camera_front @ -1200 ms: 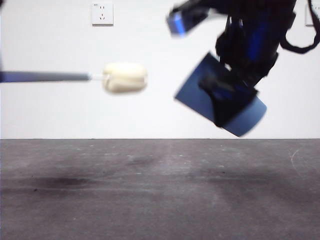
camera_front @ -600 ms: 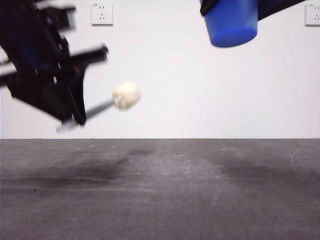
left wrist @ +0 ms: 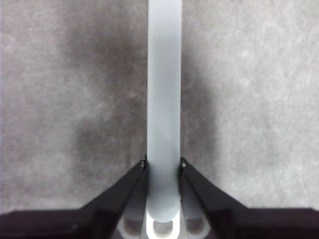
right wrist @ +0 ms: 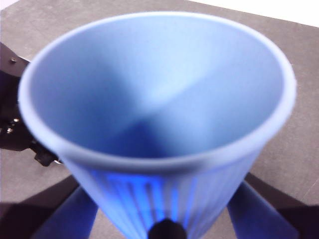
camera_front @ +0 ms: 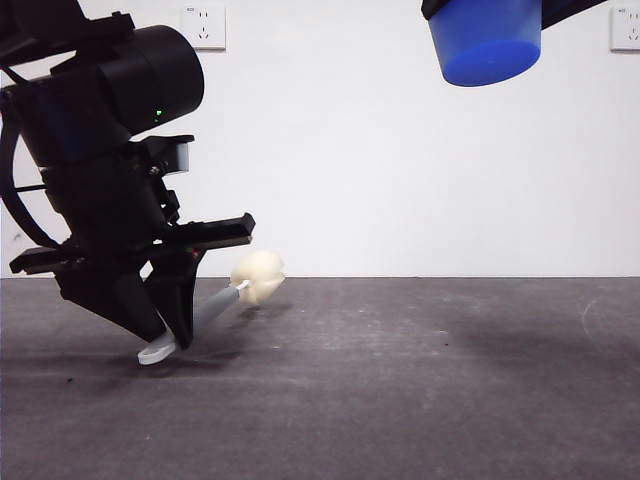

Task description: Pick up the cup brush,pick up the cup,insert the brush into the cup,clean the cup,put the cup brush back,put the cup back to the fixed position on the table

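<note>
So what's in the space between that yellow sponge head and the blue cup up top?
Nothing. In the front view, only bare white wall shows between the cup brush's sponge and the cup, held aloft.

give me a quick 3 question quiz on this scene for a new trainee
1. True or false: the cup brush lies flat on the table, free of any gripper.
2. Which gripper holds the blue cup? A) left B) right C) neither
3. Fill in: the brush's sponge head is tilted higher than its white ____ end.

Key:
1. False: the left gripper is shut on its grey handle, and the brush is tilted.
2. B: the right gripper holds it high above the table.
3. Looped.
</note>
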You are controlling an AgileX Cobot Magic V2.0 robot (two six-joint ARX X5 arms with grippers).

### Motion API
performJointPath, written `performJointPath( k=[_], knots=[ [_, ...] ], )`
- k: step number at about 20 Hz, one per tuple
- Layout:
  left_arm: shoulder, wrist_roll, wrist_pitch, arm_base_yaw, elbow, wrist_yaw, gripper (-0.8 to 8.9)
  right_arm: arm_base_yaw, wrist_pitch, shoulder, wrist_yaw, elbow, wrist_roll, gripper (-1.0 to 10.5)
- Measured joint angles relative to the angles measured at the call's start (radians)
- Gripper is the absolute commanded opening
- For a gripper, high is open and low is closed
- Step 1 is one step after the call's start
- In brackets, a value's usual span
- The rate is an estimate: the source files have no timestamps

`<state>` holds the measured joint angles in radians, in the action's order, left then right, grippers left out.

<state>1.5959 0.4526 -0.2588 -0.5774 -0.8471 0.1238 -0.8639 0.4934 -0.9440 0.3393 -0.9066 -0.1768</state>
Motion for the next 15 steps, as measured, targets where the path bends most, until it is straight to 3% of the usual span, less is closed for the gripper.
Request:
performJointPath(
  k=[10,12,14,15],
  knots=[
    [0.041,0.035,0.019,0.000,0.000,0.000,0.12,0.000,0.018,0.000,0.000,0.000,-0.011,-0.2],
    [0.042,0.040,0.020,0.000,0.000,-0.012,1.39,0.000,0.021,0.000,0.000,0.000,-0.018,-0.2],
    [0.042,0.047,0.022,0.000,0.000,-0.039,3.35,0.000,0.023,0.000,0.000,0.000,-0.022,-0.2],
    [0.041,0.047,0.026,-0.001,0.000,-0.053,3.70,0.000,0.023,0.000,0.000,0.000,-0.023,-0.2]
  ],
)
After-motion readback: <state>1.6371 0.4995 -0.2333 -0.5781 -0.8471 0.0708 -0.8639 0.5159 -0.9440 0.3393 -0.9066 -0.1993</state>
